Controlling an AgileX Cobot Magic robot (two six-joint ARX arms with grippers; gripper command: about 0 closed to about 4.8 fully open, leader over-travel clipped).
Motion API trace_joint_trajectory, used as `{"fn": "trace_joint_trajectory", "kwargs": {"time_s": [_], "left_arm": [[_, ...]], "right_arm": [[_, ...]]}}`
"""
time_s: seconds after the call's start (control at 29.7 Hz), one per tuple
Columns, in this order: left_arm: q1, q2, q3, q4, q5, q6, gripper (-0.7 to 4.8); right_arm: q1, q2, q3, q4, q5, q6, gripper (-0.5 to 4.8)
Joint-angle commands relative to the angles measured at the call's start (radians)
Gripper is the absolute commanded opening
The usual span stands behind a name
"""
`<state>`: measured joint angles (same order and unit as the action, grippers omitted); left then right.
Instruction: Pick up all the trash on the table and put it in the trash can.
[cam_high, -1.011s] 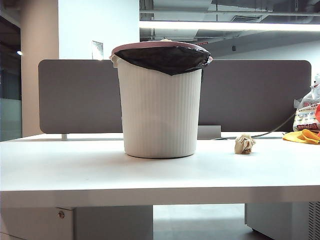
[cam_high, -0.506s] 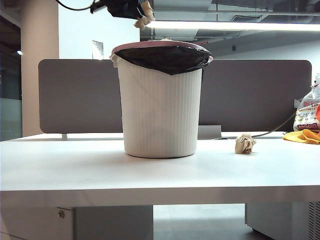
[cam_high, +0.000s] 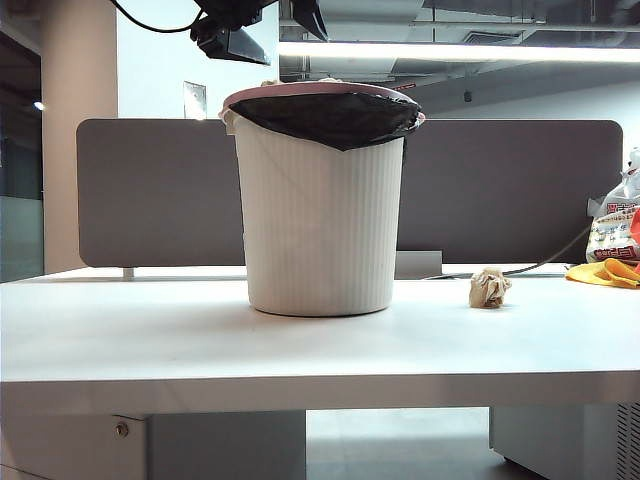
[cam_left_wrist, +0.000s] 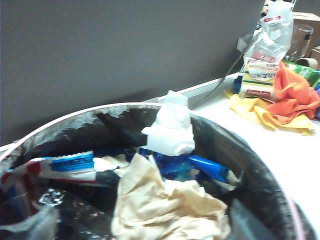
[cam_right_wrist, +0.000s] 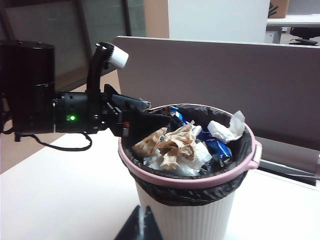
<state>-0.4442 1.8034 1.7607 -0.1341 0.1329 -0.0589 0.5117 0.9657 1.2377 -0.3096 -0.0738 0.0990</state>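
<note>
Beige trash (cam_right_wrist: 172, 145) tops the trash can (cam_right_wrist: 200, 220) beneath the wide left tool (cam_right_wrist: 157, 113); right tool (cam_right_wrist: 140, 223), seemingly pinched, hovers nearby.

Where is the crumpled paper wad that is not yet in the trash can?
In the exterior view the crumpled paper wad lies on the table, right of the trash can and apart from it, left of the yellow cloth.
</note>
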Motion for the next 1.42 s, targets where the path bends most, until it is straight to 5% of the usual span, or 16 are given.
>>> {"fn": "trace_joint_trajectory", "kwargs": {"time_s": [0.03, 0.17, 0.4, 0.71, 0.84, 1.01, 1.15, 1.28, 1.42], "left_arm": [[-0.04, -0.04, 0.006, 0.022, 0.074, -0.027, 4.79], [-0.125, -0.059, 0.006, 0.042, 0.093, -0.027, 4.79], [-0.273, 0.023, 0.006, 0.177, 0.081, 0.032, 4.79], [-0.276, 0.224, 0.03, 0.274, 0.081, -0.054, 4.79], [-0.279, 0.336, 0.148, 0.218, 0.103, -0.068, 4.79], [-0.293, 0.35, 0.199, 0.176, 0.066, -0.071, 4.79], [-0.293, 0.288, 0.199, 0.186, 0.049, -0.035, 4.79], [-0.291, 0.203, 0.2, 0.204, -0.019, 0.114, 4.79], [-0.268, 0.128, 0.2, 0.209, 0.006, 0.084, 4.79]], "right_arm": [[-0.018, -0.021, 0.005, -0.027, 0.047, -0.023, -0.09], [-0.019, -0.058, 0.005, -0.143, 0.159, -0.022, -0.09], [-0.062, -0.141, 0.005, -0.259, 0.181, -0.021, -0.09], [-0.206, -0.234, 0.005, -0.391, 0.111, -0.023, -0.09], [-0.262, -0.226, 0.001, -0.42, 0.026, -0.023, -0.09], [-0.264, -0.195, -0.001, -0.399, 0.058, -0.087, -0.09], [-0.266, -0.144, -0.001, -0.342, 0.104, -0.103, -0.08], [-0.264, -0.098, -0.001, -0.259, 0.057, -0.077, -0.08], [-0.266, -0.082, -0.002, -0.248, 0.046, -0.065, -0.09]]}}
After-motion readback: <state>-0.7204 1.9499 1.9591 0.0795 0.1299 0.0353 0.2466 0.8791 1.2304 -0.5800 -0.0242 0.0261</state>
